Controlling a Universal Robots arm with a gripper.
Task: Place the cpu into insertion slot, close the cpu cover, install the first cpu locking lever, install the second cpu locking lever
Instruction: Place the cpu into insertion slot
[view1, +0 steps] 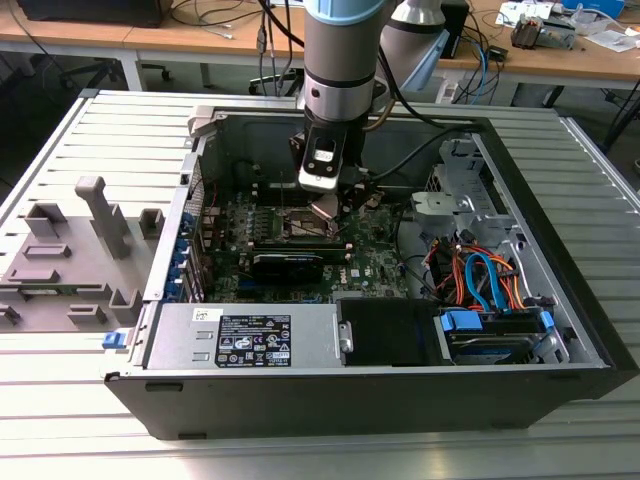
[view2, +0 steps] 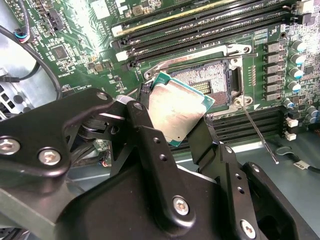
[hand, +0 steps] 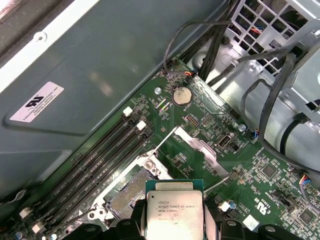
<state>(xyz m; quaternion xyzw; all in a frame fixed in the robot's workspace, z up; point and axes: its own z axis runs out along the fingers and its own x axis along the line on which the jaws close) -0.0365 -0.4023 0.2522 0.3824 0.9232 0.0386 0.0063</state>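
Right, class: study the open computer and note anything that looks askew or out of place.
The chip is held tilted in the gripper above the open socket, not yet seated. Nothing looks damaged.

Small flat square silvery-grey cpu chip (view2: 176, 107): brushed silver top, teal-green edge.
Square silver-rimmed insertion slot (view2: 210, 80): dark centre, fine gold-dot grid.
Green circuit board (view2: 75, 35), w/ black slot strips.
Jaws matte black, silver screws.
Orange + blue cables (view1: 478, 275).
Pale grey ribbed worktop (view1: 60, 400).
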